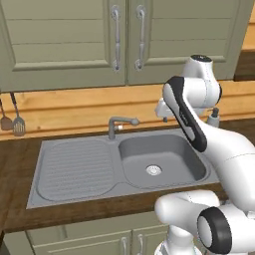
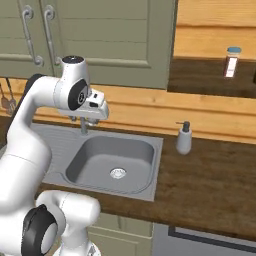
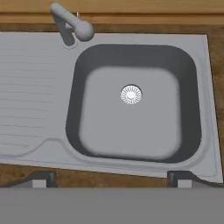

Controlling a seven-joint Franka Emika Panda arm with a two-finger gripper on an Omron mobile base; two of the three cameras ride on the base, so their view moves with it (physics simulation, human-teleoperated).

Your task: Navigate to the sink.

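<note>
The wide matte-grey sink is set in the wooden counter straight ahead, its ribbed drainboard on the left and its deep basin with a round drain on the right. The sink also lies under the arm in the right base view. The bent grey faucet stands at its back edge. My gripper hangs high in front of the basin. In the hand view my gripper is open and holds nothing, looking down at the sink, the drain and the faucet.
A grey soap dispenser stands on the wooden counter to the right of the sink. Utensils hang on the wall at the left. Green wall cabinets are overhead. A small bottle sits on a shelf.
</note>
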